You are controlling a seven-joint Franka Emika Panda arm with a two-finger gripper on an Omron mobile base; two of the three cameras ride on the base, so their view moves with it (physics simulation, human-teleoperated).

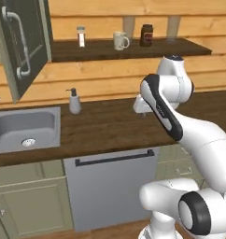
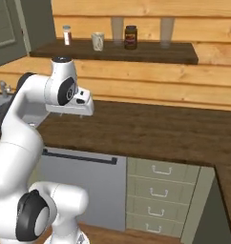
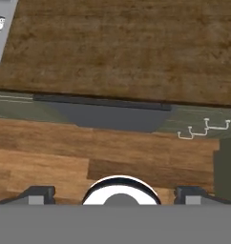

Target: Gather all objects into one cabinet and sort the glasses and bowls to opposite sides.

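left base view: olive-grey wall cabinet door w/ long grey bar handle (image 1: 19, 44) swung open at upper left; inside hidden. dark wood shelf (image 1: 180, 45) holds white shaker (image 1: 81, 36), cream mug (image 1: 119, 40), dark brown jar (image 1: 146, 35). grey sink basin (image 1: 38, 122) bare, pale soap dispenser (image 1: 74, 101) just beside.

right base view: same shelf items, plus two pale grey tumbler-like shapes (image 2: 117, 25) against wall.

hand view: gripper (image 3: 115, 194) fingers wide apart, holding nothing, above brown wood floor (image 3: 122, 47).
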